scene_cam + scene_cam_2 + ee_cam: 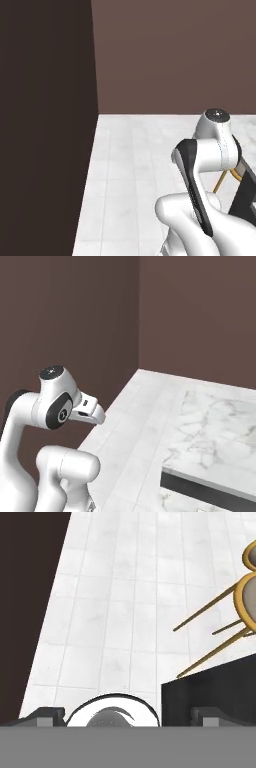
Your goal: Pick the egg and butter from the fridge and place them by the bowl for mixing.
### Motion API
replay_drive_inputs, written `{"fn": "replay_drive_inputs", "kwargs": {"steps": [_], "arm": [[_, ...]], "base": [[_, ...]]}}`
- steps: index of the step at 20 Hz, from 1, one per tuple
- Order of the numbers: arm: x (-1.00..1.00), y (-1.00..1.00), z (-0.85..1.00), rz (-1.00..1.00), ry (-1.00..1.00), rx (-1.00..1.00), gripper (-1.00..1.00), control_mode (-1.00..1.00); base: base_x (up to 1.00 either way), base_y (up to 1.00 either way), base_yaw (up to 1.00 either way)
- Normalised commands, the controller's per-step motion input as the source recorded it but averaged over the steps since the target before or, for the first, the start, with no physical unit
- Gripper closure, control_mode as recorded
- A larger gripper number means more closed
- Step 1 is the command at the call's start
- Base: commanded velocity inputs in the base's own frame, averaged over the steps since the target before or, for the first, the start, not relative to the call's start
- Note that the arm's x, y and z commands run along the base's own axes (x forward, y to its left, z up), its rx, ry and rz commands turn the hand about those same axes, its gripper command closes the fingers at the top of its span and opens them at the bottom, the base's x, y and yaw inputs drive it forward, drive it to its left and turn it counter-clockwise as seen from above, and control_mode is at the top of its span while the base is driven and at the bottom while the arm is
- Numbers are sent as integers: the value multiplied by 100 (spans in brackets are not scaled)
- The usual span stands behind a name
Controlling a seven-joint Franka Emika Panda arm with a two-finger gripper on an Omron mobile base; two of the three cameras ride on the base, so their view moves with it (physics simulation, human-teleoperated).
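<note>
Since nothing is held, hand (127,716): released, the two dark finger tips stand wide apart over the white tiled floor (130,165), just off the edge of the white-veined marble tabletop (215,426).
Egg and butter: where they lie cannot be told from here; going by the task, they are probably in the fridge, which has yet to be reached.
Bowl: its place on the tabletop cannot be told either.
Risk, stools: the golden wooden stools with grey seats (249,597) stand by the tabletop's black side panel (215,697); a wide arm swing or a turn of the base could clip their legs.
Risk, wall: the tall dark brown panel (45,125) stands across the floor from the tabletop; driving close could scrape it.
Risk, search: with no target seen, the base may head the wrong way.
</note>
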Motion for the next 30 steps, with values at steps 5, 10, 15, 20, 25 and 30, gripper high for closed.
{"fn": "replay_drive_inputs", "kwargs": {"steps": [5, 10, 15, 20, 25, 30], "arm": [[0, 0, 0, 0, 0, 0, -100, 100], [0, 0, 0, 0, 0, 0, -100, 100], [0, 0, 0, 0, 0, 0, -100, 100], [0, 0, 0, 0, 0, 0, -100, 100], [0, 0, 0, 0, 0, 0, -100, 100], [0, 0, 0, 0, 0, 0, -100, 100]], "base": [[69, 0, -20], [71, 0, -17], [71, 0, -17], [67, 0, -20], [63, 0, -27], [63, 0, -29]]}}
